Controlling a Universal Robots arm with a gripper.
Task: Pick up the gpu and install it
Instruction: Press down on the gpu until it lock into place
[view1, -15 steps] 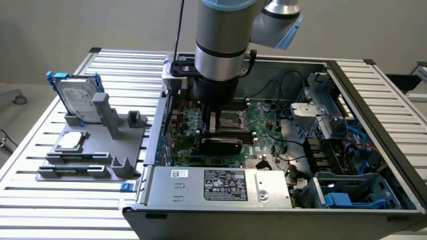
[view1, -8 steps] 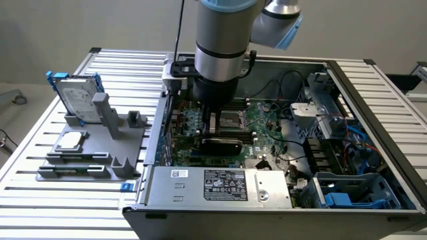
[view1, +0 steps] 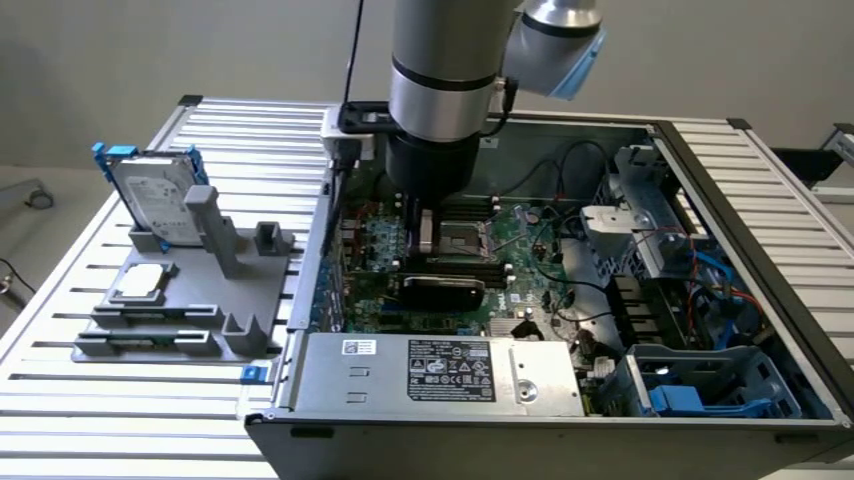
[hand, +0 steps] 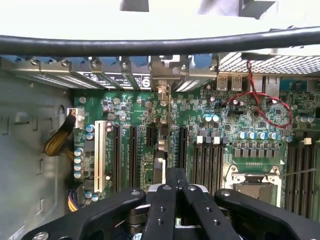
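Slatted metal table carrying an open computer case and a grey parts stand

The table (view1: 120, 420) is built of pale ribbed aluminium slats. On it, toward the exterior view's right, sits the open computer case (view1: 561, 400), its motherboard exposed. Just beside the case, on the exterior view's left, stands a grey holder (view1: 187, 320) with upright posts; it carries a silver hard drive (view1: 150, 200) with blue rails, set on edge, and what looks like a small square processor chip (view1: 143, 283) lying flat.

Silver arm (view1: 447, 60), black gripper (hand: 176, 187)
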